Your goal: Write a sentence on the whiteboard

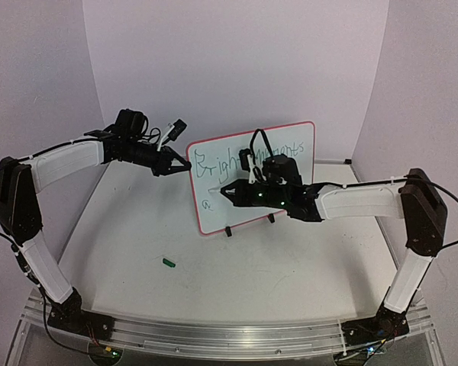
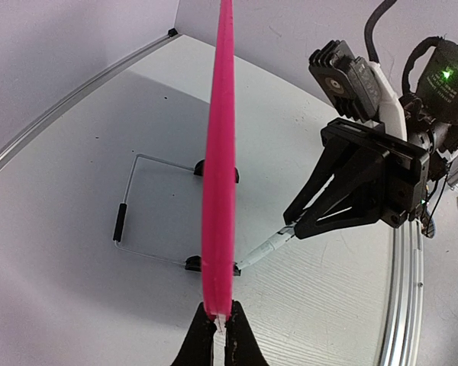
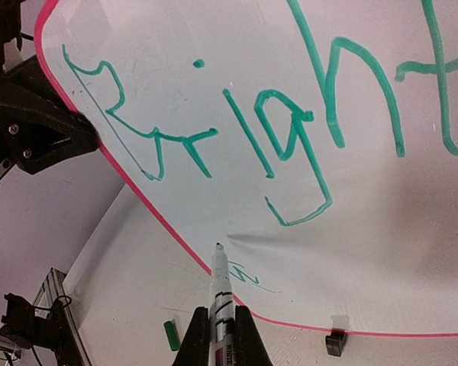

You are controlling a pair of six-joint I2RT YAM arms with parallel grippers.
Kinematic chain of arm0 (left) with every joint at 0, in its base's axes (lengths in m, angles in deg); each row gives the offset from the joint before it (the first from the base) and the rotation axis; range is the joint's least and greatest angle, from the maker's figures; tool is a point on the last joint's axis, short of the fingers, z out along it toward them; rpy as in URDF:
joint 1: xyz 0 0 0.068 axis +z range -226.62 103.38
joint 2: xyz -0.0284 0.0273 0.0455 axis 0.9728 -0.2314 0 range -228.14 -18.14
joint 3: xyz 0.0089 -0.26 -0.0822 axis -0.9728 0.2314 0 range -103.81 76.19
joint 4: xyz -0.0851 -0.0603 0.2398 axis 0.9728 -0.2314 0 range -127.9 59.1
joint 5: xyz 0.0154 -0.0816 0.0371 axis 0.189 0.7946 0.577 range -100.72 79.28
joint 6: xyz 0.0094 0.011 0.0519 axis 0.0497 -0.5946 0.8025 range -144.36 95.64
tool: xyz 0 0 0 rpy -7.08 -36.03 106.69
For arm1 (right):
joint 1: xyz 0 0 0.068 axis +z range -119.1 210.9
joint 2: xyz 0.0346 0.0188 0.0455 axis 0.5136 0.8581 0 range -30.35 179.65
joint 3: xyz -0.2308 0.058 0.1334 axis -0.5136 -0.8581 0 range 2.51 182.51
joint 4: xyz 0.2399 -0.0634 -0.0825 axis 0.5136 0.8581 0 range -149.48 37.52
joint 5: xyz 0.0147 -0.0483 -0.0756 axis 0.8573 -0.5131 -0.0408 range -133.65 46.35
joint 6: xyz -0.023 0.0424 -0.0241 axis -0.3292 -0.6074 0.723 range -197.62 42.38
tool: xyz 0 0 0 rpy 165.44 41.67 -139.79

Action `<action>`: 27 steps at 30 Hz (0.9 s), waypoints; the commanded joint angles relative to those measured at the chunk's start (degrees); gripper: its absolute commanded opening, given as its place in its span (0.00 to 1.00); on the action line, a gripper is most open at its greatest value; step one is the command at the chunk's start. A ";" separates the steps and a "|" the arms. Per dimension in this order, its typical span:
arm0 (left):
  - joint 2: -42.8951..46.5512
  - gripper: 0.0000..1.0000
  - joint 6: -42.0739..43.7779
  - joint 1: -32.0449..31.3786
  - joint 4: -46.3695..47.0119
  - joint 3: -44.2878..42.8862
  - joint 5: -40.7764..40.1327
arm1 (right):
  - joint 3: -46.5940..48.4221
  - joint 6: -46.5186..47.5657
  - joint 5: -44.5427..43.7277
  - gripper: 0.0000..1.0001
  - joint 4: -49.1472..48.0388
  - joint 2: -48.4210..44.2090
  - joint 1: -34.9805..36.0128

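1. Left gripper (image 2: 220, 329), reaching in from the far left, is clamped on the left edge of the whiteboard (image 1: 229, 215), with its fingertips pinching the pink rim.
2. Right gripper (image 3: 221, 329), coming in from the right across the board's face, is closed tight around a white marker (image 3: 220, 278).
3. The white table (image 1: 137, 229) carries everything, with both arm bases at its near edge.
4. The whiteboard stands upright around the middle of the table, a little toward the far side, between the two grippers. Its green writing (image 3: 290, 145) starts with "Bright"; in the top view the right arm hides part of the later letters.
5. A wire stand (image 2: 120, 223) lies flat on the table behind the board, joined to two black clip feet (image 2: 192, 264) at the bottom rim.
6. The marker's tip points at the board's lower left part, just beside a small green scribble (image 3: 248, 276). I cannot tell whether the tip touches the surface.
7. A small green piece (image 1: 168, 261) lies on the table nearer than the board and to its left, well apart from both grippers.
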 commanded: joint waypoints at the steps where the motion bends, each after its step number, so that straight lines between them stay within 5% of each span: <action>1: -0.46 0.00 1.27 -1.53 -4.12 -1.05 0.23 | 2.88 -0.35 -0.47 0.00 -1.40 1.75 -0.47; 27: -0.26 0.00 1.28 -1.62 -4.22 -1.17 0.24 | -2.30 -2.43 -0.73 0.00 -0.70 2.90 -0.69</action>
